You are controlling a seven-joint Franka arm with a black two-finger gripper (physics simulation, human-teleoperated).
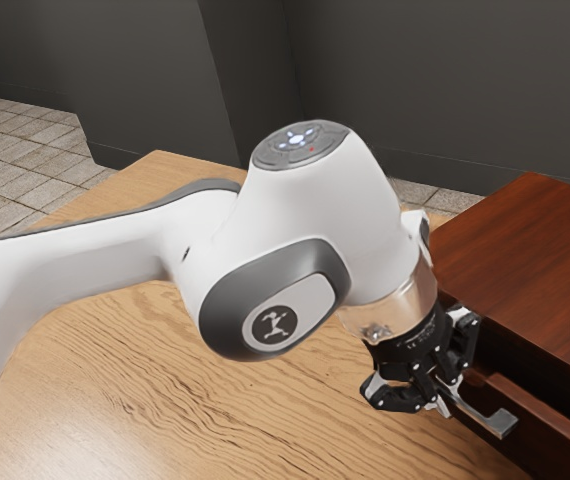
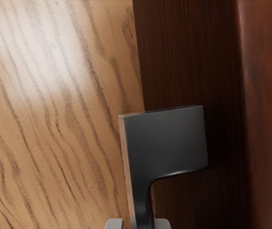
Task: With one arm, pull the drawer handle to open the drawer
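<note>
Exterior view: black two-finger claw sits narrowed on the grey metal drawer handle, grey fingertips flanking its bar from both sides, at the front of the dark reddish wooden drawer low in the brown wooden cabinet on the pale wood-grain table. The grasp looks made; the pull is the step in hand, calling for a straight draw away from the cabinet. No writing is readable, only a white emblem on the arm's grey cap
</note>
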